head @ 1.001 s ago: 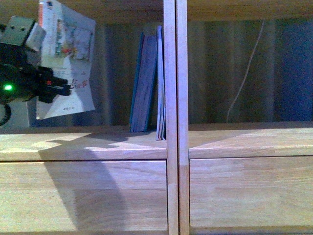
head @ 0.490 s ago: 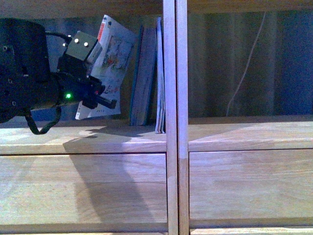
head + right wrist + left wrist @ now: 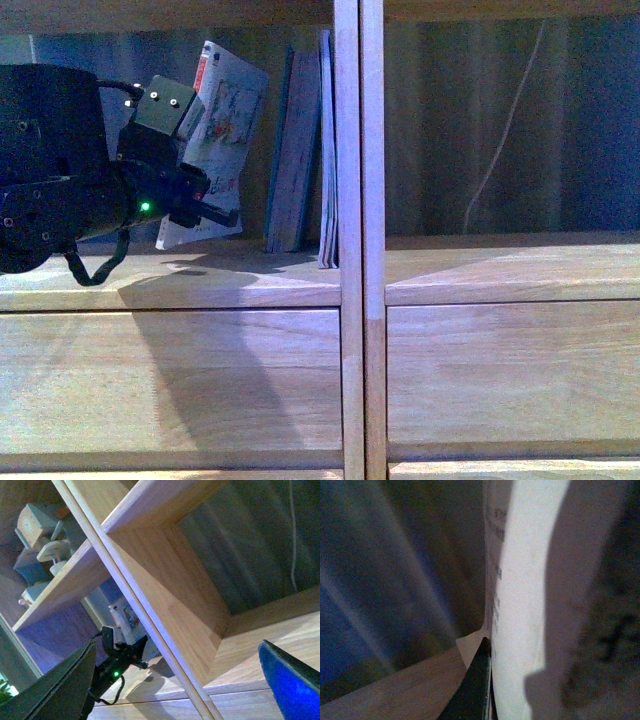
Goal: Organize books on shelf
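My left gripper (image 3: 205, 195) is shut on the white paperback book (image 3: 225, 110), which has an illustrated cover and a red-and-white spine. It holds the book tilted inside the left compartment of the light-wood shelf (image 3: 350, 290), its lower corner just above the board. The book fills the right half of the left wrist view (image 3: 530, 605), one dark finger (image 3: 475, 685) against it. Thin upright books, one teal (image 3: 295, 150), one slim (image 3: 327, 150), lean against the centre divider. My right gripper (image 3: 175, 680) is open, its fingers (image 3: 290, 680) before the right compartment; the left arm and paperback (image 3: 125, 622) show there too.
Plain drawer-front panels (image 3: 170, 385) run below the board. A white cable (image 3: 505, 130) hangs down the back of the right compartment. In the right wrist view, small blue and white things (image 3: 37, 545) stand on the shelf above.
My left arm has carried the white paperback right and down into the left compartment, closer to the upright books. In the last half second it moved only slightly.
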You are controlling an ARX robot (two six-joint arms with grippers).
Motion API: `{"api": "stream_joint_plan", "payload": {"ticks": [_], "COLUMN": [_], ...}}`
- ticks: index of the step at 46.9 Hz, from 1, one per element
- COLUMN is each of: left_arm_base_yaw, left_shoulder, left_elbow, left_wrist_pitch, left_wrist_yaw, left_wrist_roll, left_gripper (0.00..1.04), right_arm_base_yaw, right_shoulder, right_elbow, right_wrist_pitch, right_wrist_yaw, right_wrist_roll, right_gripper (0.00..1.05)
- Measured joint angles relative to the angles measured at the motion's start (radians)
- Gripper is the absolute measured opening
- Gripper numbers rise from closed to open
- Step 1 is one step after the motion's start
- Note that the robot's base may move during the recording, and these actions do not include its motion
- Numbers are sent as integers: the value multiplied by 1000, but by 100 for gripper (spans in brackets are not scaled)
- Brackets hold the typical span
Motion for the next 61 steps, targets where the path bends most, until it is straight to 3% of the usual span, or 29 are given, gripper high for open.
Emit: {"api": "stream_joint_plan", "payload": {"ticks": [33,43,54,61], "left_arm_base_yaw": [-137,-135,-119,-120], "left_shoulder": [124,123,77,-52], "left_elbow": [206,199,82,-49], "left_wrist_pitch": [-70,-65,-11,50], "left_wrist_yaw": [-212,-267,-232,-190], "left_wrist_roll": [-3,-3,-11,-61], "left_gripper": [7,49,96,97], "right_arm_base_yaw": [0,0,0,0], "right_shoulder": [0,0,0,0], "right_elbow": [0,0,0,0], "right_wrist_pitch": [0,0,0,0], "right_wrist_yaw": [0,0,0,0], "right_wrist_roll": [0,0,0,0], "right_gripper": [98,98,98,98]}}
